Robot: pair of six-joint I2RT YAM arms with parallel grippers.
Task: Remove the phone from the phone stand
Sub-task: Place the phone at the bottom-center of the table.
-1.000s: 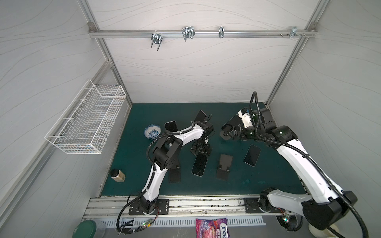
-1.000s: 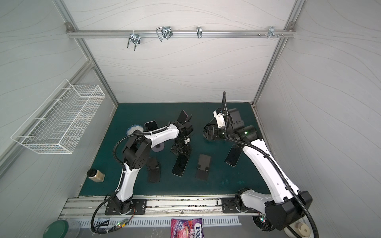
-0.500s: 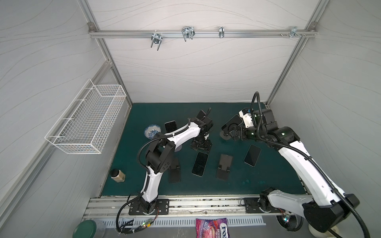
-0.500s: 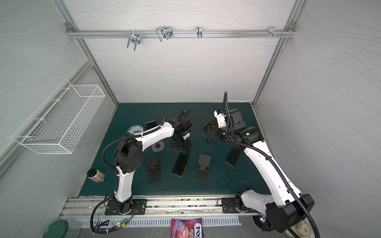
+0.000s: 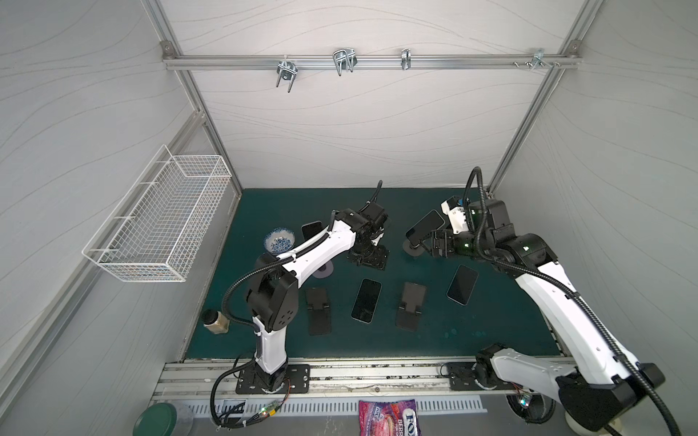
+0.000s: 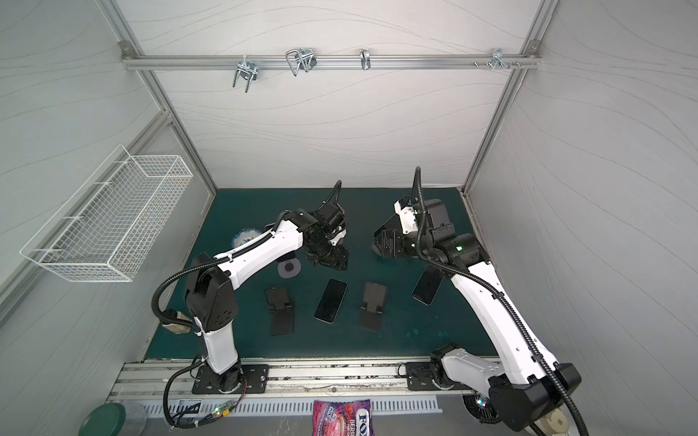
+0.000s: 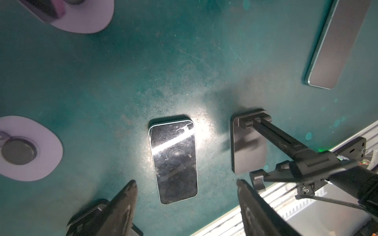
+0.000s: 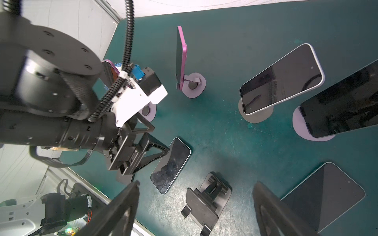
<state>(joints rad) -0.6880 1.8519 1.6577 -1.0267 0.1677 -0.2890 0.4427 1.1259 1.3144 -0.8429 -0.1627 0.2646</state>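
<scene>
Approach step: right tool (image 8: 196,185) gapes wide, empty; left tool (image 7: 185,181) jaws apart, empty, above a flat black glass phone (image 7: 173,161) on the green surface (image 7: 184,61).
The white-edged dark-screen phone (image 8: 282,79) leans on its round lilac stand (image 8: 255,116), untouched, near the right tool. Next, probably: straddle its long edges, close, lift clear.

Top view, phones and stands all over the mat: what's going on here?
Phones are being taken off their stands. The middle phone and the right-hand phone lie flat on the green mat, beside two empty black folding stands. The left gripper hangs open and empty next to the middle phone. The right gripper, also open and empty, is near a propped phone on its round-base stand.
</scene>
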